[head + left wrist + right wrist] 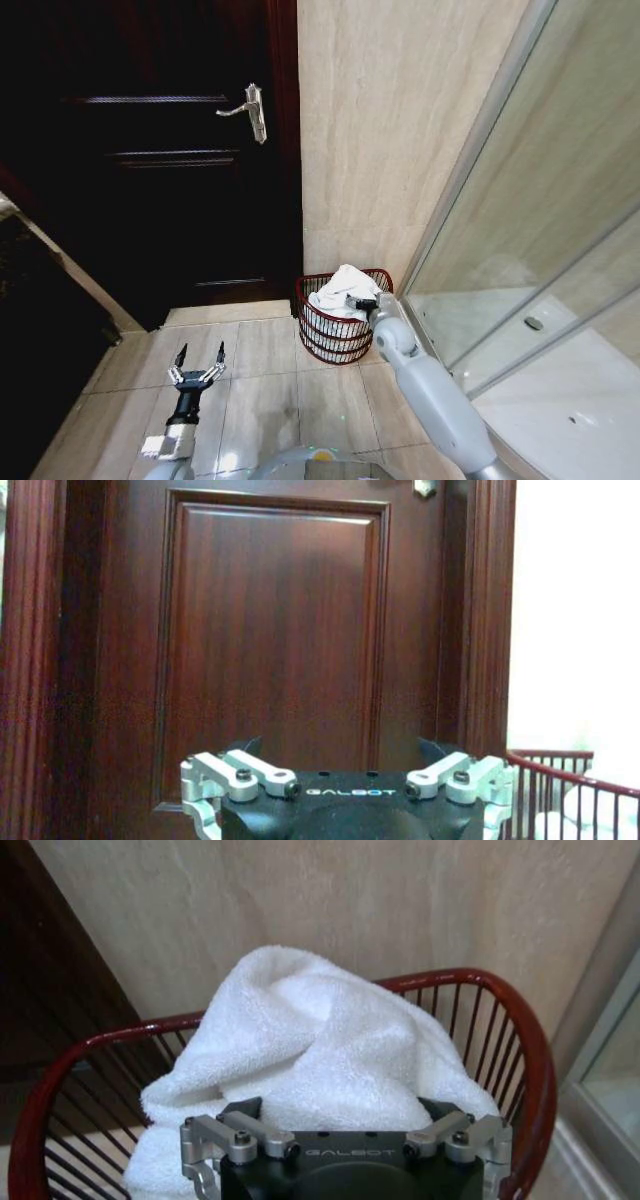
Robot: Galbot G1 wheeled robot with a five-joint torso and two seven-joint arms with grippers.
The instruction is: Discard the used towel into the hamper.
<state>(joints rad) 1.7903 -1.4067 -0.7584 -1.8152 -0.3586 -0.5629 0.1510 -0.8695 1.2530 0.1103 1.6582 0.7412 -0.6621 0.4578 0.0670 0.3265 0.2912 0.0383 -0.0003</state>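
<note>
**Right wrist view: towel lying in the hamper**

Right wrist view first, and the right gripper (345,1136) is seen pushed right up against the white towel (320,1057); its jaws are open and have released the cloth, though the tips are buried behind the terry folds. From the head view, the same gripper (362,303) is placed at the basket's rim, arm stretched forward from the lower right.

Over on the left, the left gripper (198,366) is held low above the floor tiles (260,400), jaws spread wide and nothing grasped, pointed toward the dark door (150,150).

Now the risks, as judged from here. The towel is heaped high above the rim, so a snag on the jaws during withdrawal could drag it back out. A light wire basket could also be tipped or shoved if the rim is caught.

The hamper (335,335) is seen as a small round openwork basket of reddish-brown wire, flared at the rim. It stands on the floor against the beige wall (380,130), between the door and the glass shower screen (540,240).
</note>
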